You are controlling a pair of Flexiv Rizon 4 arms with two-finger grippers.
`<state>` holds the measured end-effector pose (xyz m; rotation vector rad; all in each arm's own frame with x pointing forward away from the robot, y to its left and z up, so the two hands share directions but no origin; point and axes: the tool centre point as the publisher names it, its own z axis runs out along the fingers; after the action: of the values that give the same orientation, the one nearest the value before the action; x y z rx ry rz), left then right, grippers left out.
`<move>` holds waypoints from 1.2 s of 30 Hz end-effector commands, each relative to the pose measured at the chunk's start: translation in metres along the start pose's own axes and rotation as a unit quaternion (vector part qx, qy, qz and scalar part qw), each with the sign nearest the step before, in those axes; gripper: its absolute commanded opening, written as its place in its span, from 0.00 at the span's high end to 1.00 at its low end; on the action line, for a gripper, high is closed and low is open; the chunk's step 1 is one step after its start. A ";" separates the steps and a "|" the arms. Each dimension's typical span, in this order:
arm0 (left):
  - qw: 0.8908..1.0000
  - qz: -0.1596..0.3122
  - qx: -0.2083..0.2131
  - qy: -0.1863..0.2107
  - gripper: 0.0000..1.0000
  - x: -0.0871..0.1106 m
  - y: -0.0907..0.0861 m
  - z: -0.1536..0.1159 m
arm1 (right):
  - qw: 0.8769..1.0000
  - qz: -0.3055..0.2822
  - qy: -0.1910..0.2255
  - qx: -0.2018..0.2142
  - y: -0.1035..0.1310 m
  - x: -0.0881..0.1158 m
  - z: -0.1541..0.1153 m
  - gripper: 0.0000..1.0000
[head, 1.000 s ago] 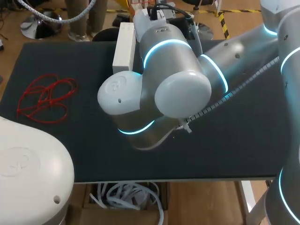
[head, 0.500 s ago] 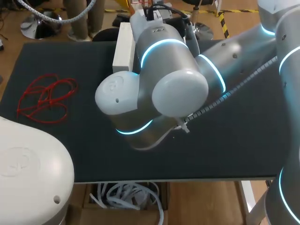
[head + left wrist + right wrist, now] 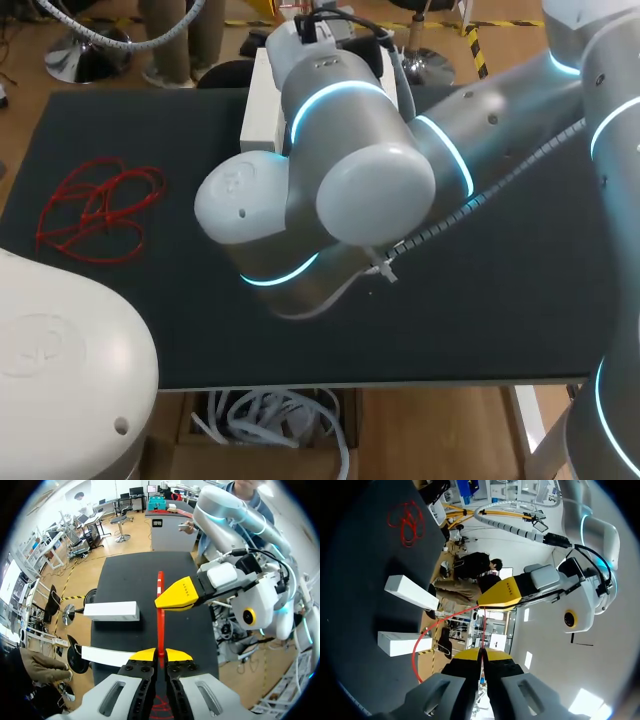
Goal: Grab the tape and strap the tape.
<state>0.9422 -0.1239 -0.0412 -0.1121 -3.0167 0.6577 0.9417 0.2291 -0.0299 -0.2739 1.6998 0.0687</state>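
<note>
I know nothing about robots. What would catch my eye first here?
The bulky silver right arm, ringed with glowing blue, fills the middle of the head view above the dark table. The left gripper and the right gripper, at an angle to each other, are both shut on one red tape. A red tangle lies near the table's left end.

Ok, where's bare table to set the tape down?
Bare table: near right, beside the right arm, and between the red tangle and that arm. Crowded: far middle, around the white box, where the red tape is held.
</note>
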 end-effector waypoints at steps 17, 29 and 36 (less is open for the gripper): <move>1.000 -0.001 -0.002 0.001 1.00 0.000 -0.001 -0.001 | 1.000 -0.007 0.004 -0.011 0.025 -0.005 0.010 1.00; 1.000 -0.001 -0.002 0.001 1.00 0.000 -0.001 -0.001 | 1.000 -0.010 0.004 -0.013 0.034 -0.005 0.013 1.00; 1.000 -0.001 -0.002 0.001 1.00 0.000 -0.001 -0.001 | 1.000 -0.012 0.005 -0.014 0.038 -0.005 0.014 1.00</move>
<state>0.9424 -0.1231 -0.0414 -0.1109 -3.0172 0.6565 0.9473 0.2651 -0.0328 -0.3162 1.7033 0.0808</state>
